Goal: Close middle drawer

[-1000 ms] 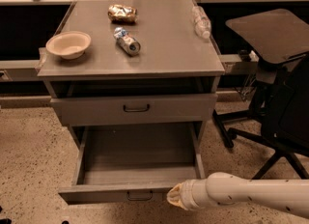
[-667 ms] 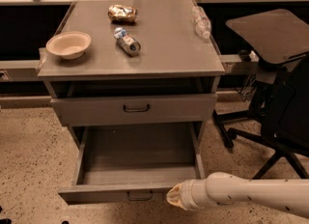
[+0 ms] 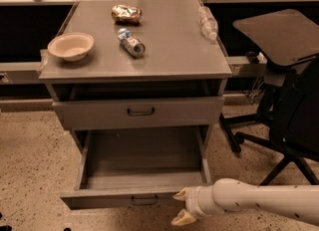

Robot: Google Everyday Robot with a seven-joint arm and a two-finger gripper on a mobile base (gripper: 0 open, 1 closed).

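Note:
The middle drawer [image 3: 99,199] is pulled far out at the bottom of the grey cabinet. Its low, narrow front panel has a small dark loop handle [image 3: 143,201] at its centre, and its flat grey inside [image 3: 142,153] holds nothing. My gripper [image 3: 182,206] is on a white arm that comes in from the lower right. It sits at the right end of that front panel, right of the handle. Its two tan fingertips [image 3: 180,193] stand apart with nothing between them.
Above is a taller-fronted grey drawer [image 3: 99,113], shut. On the cabinet top [image 3: 174,51] are a bowl [image 3: 70,46], a can [image 3: 132,44], a crumpled bag [image 3: 126,13] and a plastic bottle [image 3: 208,22]. A black office chair [image 3: 294,105] stands close on the right.

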